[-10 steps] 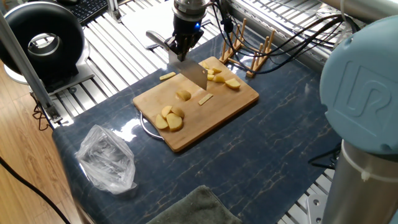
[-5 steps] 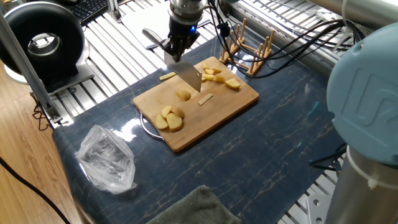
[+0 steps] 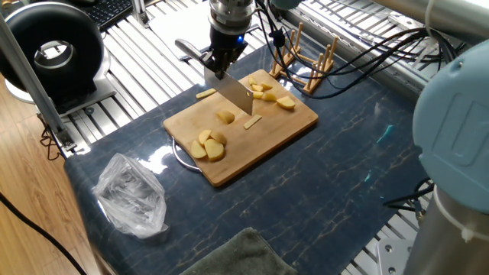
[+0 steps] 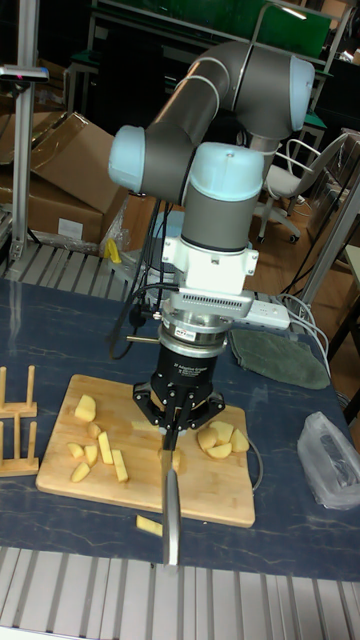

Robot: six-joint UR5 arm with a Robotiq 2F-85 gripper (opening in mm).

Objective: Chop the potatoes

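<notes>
Peeled pale-yellow potatoes lie on a bamboo board: a cluster of pieces at the far end, a small rounded piece in the middle, thicker halves near the front, and a stick. One stick lies off the board on the blue mat. My gripper hangs over the board's back edge, shut on a knife whose blade slants down above the small piece. In the tall view the gripper holds the knife with its handle pointing toward the camera, between the left pieces and right halves.
A wooden rack stands behind the board. A crumpled clear plastic bag lies at the front left, a grey cloth at the front edge. A black round device sits far left. Cables trail behind the arm.
The gripper and knife have shifted slightly to the left over the board's back edge and stayed at about the same height. The potato pieces have not moved.
</notes>
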